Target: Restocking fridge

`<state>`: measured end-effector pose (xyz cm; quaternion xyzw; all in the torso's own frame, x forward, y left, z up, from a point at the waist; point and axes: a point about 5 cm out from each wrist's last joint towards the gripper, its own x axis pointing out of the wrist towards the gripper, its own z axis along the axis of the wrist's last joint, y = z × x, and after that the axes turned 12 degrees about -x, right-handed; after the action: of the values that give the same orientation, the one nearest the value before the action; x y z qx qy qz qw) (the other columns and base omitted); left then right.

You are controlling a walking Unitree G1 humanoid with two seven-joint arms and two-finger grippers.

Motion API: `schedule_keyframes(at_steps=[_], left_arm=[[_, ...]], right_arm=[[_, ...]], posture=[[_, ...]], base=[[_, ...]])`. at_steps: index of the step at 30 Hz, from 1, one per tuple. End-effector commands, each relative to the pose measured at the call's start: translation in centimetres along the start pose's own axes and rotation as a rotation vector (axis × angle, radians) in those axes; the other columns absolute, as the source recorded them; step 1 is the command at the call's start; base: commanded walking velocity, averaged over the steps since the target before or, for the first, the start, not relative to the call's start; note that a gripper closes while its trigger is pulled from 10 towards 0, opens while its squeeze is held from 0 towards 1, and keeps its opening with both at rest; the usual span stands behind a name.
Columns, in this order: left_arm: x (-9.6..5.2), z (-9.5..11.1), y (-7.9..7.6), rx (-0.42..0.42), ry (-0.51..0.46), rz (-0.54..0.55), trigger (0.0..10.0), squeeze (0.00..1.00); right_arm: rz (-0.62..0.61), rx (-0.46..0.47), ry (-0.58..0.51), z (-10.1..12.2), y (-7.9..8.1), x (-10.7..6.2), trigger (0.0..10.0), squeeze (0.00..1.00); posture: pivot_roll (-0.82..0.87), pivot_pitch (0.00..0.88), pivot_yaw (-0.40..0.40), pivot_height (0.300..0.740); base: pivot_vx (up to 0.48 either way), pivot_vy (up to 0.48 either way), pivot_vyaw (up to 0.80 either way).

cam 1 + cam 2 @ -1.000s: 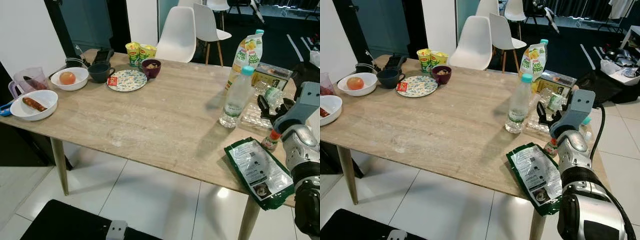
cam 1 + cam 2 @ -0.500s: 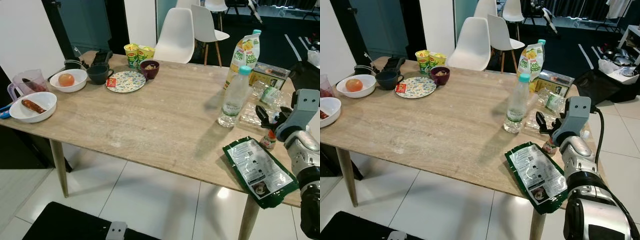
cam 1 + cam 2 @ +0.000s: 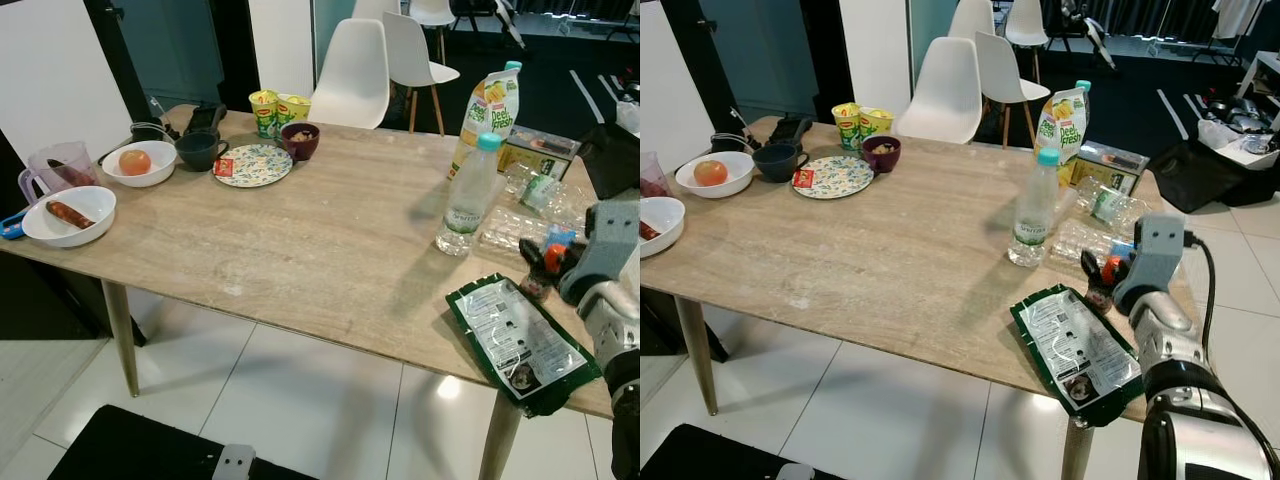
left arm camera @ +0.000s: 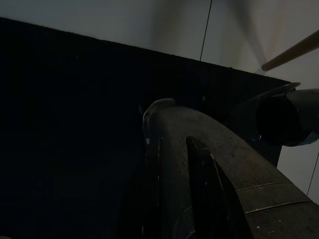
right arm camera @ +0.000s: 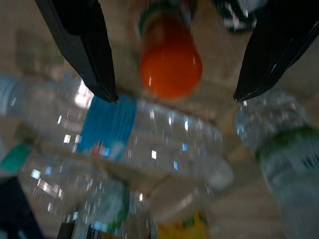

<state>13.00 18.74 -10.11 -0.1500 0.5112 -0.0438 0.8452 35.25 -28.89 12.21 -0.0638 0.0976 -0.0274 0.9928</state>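
the small orange-capped bottle [image 5: 170,64] stands upright near the table's [image 3: 300,250] right edge, between the right gripper's [image 5: 174,94] spread fingers. though blurred, it looks centred: lower further, then close below the cap. left gripper [image 4: 174,164] hangs idle.

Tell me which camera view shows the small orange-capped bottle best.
The right wrist view: the small orange-capped bottle sits close-up, though blurred, between the open right tool's fingers. Both eye views show it small and partly hidden beside the green snack bag.

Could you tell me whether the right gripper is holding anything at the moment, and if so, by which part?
Nothing is held: the right gripper is open, its fingers either side of the small orange-capped bottle without closing on it.
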Motion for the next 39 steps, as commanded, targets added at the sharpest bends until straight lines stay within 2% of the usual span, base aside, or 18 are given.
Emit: schedule_keyframes(at_steps=[1,18,20,21,39], left_arm=[[0.0,-1.0,-0.3,-0.011,0.037,-0.014,10.0,0.0],[-0.1,-0.7,-0.1,0.0,0.036,-0.012,10.0,0.0],[0.0,-0.8,-0.2,-0.002,0.035,-0.016,10.0,0.0],[0.0,-0.8,-0.2,-0.003,0.036,-0.017,10.0,0.0],[-0.1,-1.0,-0.2,-0.009,0.038,-0.015,10.0,0.0]], right_arm=[[0.005,0.015,0.027,-0.6,0.2,-0.1,10.0,0.0],[-0.026,0.03,0.017,-0.6,0.3,-0.1,10.0,0.0],[-0.034,0.025,0.007,-0.5,0.3,0.0,2.2,0.0],[-0.034,0.025,0.004,-0.4,0.4,0.0,0.0,0.0],[-0.026,0.051,-0.039,0.2,0.8,0.2,0.0,0.0]], posture=[[0.03,0.0,-0.019,0.74],[0.03,0.0,-0.016,0.74],[0.03,0.0,-0.016,0.74],[0.03,0.0,-0.016,0.74],[0.03,0.0,-0.015,0.74]], base=[[0.0,0.0,0.0],[0.0,0.0,0.0],[0.0,0.0,0.0],[0.0,0.0,0.0],[0.0,0.0,0.0]])
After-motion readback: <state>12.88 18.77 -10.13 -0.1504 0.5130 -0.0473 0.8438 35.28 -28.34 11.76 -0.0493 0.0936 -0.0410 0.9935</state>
